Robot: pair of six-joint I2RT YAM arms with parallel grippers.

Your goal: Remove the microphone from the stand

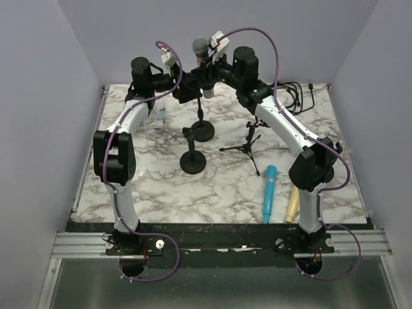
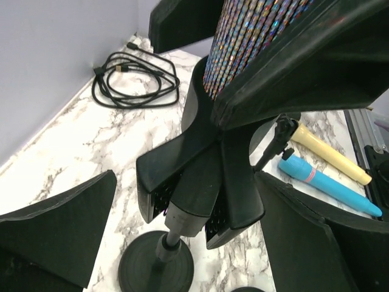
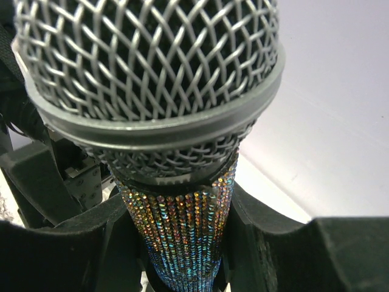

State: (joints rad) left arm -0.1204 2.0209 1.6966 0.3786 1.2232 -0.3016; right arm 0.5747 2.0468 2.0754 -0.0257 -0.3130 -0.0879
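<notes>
Silver-meshed microphone (image 3: 152,91) upright, raised above marble tabletop (image 1: 212,193). Glittery body clamped between fingers of right gripper (image 3: 182,243); lower end seated in clip of stand (image 2: 194,152). Left gripper (image 2: 185,201) spread wide, fingers either side of clip, gripping nothing.

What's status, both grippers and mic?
Left gripper open, straddling stand clip. Right gripper shut on microphone. Microphone seated in clip. Nothing blocking above.

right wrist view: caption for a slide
Rainbow-sequinned microphone with a silver mesh head clamped in the black jaws of the right gripper
</notes>
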